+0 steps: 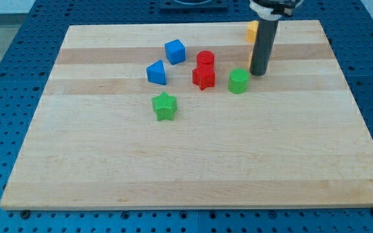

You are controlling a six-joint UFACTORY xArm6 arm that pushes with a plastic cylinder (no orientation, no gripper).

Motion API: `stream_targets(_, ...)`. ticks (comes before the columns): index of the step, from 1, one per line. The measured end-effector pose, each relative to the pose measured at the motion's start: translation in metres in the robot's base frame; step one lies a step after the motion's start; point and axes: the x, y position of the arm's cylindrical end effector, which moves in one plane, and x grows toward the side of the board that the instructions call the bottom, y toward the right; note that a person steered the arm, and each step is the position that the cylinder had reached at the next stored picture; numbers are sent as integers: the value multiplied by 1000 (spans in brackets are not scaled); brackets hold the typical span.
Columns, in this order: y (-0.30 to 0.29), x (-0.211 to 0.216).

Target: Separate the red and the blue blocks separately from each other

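You'll find my tip (259, 72), a bare rod gripping nothing, just at two o'clock of the green cylinder (239, 81). The red cylinder (204, 59) touches the red star (203, 77); the blue cube (175, 51) and blue triangular block (156, 72) sit at their nine o'clock.

Red cylinder (204, 59) touching red star (203, 77); blue cube (175, 51), blue wedge (156, 72) leftward

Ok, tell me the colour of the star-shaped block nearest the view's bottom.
Green. The star-shaped block shows clearly in the camera view, below the blue blocks.
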Motion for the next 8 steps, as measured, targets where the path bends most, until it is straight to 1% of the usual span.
stream_targets(1, -3, -8)
stream_targets(2, -39, -6)
stream_targets(4, -126, 13)
stream_targets(6, -135, 12)
stream_targets(8, -107, -19)
